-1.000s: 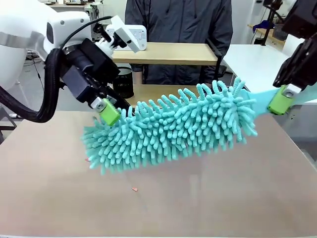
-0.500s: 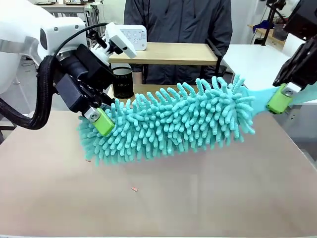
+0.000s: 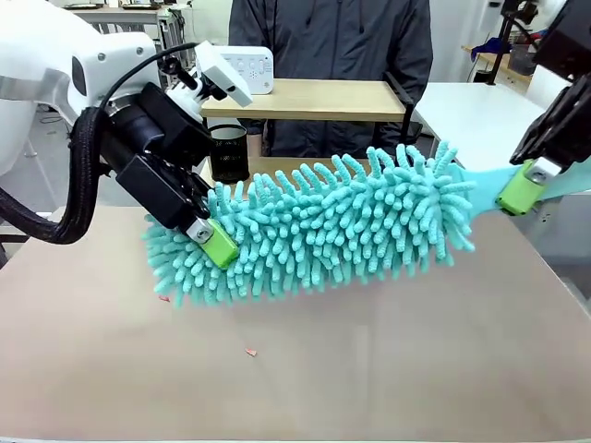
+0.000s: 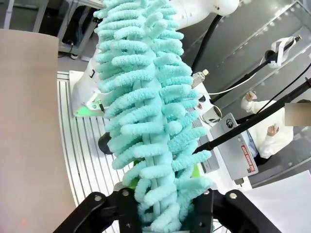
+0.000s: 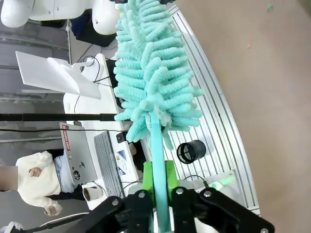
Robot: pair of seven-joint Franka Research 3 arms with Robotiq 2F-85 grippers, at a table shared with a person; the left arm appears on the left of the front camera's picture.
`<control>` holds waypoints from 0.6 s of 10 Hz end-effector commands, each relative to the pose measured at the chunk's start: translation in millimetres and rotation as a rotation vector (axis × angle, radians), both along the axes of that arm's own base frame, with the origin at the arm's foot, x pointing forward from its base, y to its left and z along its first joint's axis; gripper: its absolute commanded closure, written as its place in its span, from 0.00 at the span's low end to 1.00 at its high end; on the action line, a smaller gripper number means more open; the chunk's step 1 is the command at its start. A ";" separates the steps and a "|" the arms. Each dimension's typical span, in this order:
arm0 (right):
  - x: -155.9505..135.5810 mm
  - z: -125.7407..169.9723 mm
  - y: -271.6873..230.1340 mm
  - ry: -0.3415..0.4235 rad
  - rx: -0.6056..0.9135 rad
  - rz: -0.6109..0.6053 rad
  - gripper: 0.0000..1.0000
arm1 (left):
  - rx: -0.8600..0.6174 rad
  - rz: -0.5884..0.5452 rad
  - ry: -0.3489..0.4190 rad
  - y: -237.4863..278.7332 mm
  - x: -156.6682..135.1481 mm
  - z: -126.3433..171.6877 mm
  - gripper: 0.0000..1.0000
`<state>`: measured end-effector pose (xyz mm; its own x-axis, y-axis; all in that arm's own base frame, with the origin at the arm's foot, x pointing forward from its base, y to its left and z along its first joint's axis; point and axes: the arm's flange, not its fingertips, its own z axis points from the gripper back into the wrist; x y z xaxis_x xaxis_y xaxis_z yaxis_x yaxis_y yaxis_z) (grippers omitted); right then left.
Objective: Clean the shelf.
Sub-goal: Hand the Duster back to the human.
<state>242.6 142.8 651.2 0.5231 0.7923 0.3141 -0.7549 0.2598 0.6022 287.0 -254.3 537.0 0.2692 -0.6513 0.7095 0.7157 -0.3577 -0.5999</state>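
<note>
the teal duster (image 3: pixel 323 231) hung lengthwise above the counter (image 3: pixel 369 369), right claw (image 3: pixel 526 185) clamping its handle, left claw (image 3: pixel 211 238) closing on its tip, nearer the shelf (image 3: pixel 305 97) behind.

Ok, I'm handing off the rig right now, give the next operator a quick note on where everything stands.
Left end effector: closing on the duster's fluffy free end; left wrist view shows the fingers around its core.
Right end effector: shut on the duster's handle.
Duster hangs between both arms, above the table, in front of the shelf.
Shelf stands at the far side by the person; top board carries a white device, a black mesh cup sits below.
Done: duster picked up.
Left: free the fluffy end, wipe both boards. Small crumbs lie on the table.
</note>
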 end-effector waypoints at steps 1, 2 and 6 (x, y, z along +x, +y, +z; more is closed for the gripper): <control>-0.2 -1.9 -1.0 -0.016 0.052 -0.021 0.87 | -0.021 0.012 -0.014 1.4 -4.0 -4.8 1.00; -0.2 -2.4 -1.9 -0.011 0.052 -0.023 0.87 | -0.024 0.018 -0.012 2.3 -3.0 -5.4 1.00; 1.2 -3.0 -7.4 -0.018 0.033 -0.089 0.00 | -0.001 0.031 -0.046 12.4 -1.5 -3.4 1.00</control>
<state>245.7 138.2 649.3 0.5464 0.7734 0.3213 -0.7508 0.2824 0.5971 290.1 -249.6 535.0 0.2787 -0.6478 0.7090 0.7380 -0.3279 -0.5897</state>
